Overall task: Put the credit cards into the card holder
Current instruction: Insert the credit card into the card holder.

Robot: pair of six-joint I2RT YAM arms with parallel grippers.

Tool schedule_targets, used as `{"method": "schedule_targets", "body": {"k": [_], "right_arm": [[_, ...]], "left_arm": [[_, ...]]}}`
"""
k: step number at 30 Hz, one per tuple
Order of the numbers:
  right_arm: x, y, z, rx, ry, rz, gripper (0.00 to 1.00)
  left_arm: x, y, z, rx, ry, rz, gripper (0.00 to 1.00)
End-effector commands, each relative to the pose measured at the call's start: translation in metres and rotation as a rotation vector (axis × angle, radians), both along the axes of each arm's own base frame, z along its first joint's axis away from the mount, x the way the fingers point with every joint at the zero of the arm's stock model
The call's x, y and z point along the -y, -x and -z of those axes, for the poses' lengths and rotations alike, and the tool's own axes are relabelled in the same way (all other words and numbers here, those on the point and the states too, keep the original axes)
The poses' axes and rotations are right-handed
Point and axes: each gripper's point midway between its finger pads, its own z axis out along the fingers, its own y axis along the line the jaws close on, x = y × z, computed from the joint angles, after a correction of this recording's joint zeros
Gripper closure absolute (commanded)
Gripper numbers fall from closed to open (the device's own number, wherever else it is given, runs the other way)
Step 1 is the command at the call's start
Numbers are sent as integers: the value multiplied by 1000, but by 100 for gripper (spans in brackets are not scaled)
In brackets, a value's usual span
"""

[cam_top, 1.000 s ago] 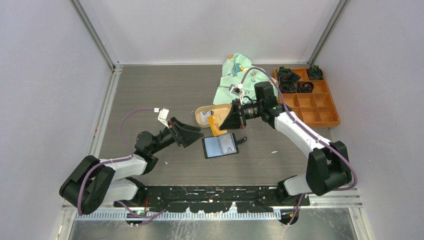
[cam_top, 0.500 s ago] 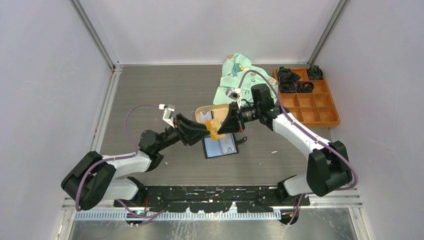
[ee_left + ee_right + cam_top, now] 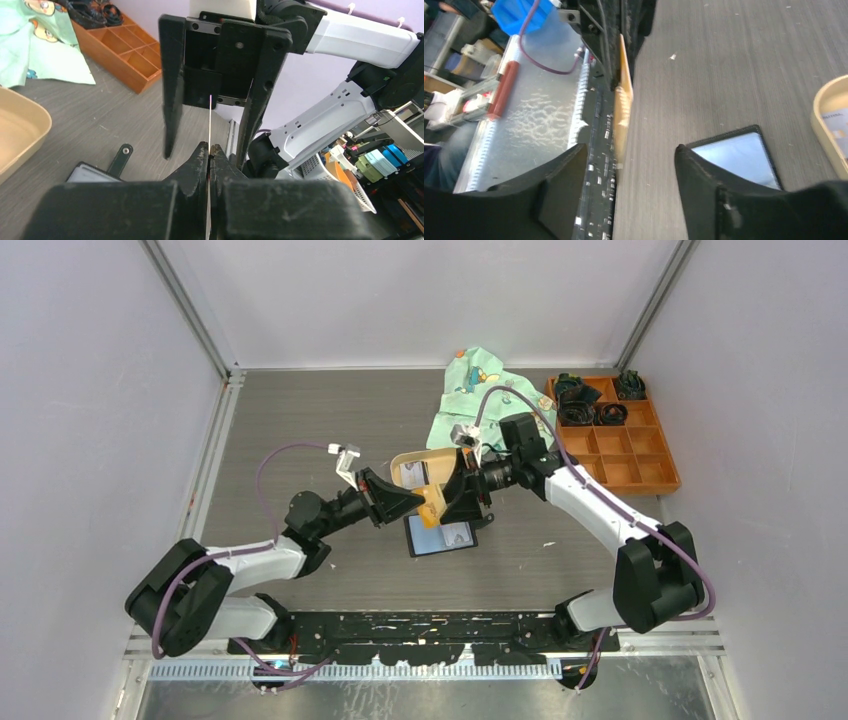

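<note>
A thin orange credit card [image 3: 432, 504] hangs in the air above the table, edge-on in the left wrist view [image 3: 209, 117]. My left gripper [image 3: 419, 502] [image 3: 210, 148] is shut on its left edge. The right gripper [image 3: 444, 502] [image 3: 631, 150] stands open around the same card [image 3: 623, 107], with its fingers apart from it. Just below lies the card holder [image 3: 441, 536] [image 3: 744, 156], a black wallet lying open with a light blue card showing in its pocket. Its snap tab [image 3: 121, 155] points right.
A tan oval tray [image 3: 404, 459] [image 3: 824, 120] with another card [image 3: 413, 473] in it sits right behind the grippers. A green printed cloth [image 3: 478, 390] lies farther back. An orange compartment box [image 3: 640, 455] with dark items stands at the back right.
The left arm reached right to the card and its gripper shut on it. The right gripper, which held the card, has opened and let go of it.
</note>
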Motion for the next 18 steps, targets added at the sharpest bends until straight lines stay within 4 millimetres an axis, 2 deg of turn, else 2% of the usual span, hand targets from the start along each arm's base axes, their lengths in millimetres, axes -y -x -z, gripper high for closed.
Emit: {"method": "schedule_targets", "body": {"k": [1,2,3,6,10,14,18], "right_arm": [[23,-14,0,200,59,40,12],[32,-22,0,245,75,70,2],[39,-27,1,282,95,101,1],[57,-37,15,390,177,148,0],[76,-34,54,544,300,74,1],[91,-14,91,708,350,-106,1],[97,-26,112,768,446,-117,1]], "left_arm": [[-4,7,-5,-43,-13,12,100],[-5,8,2,-81,-37,12,100],[-6,9,17,-145,-77,8,100],[-12,11,42,-277,-140,-21,100],[-21,10,70,-431,-146,-81,100],[-22,4,88,-517,-137,-115,100],[-15,-5,105,-561,-145,-117,100]]}}
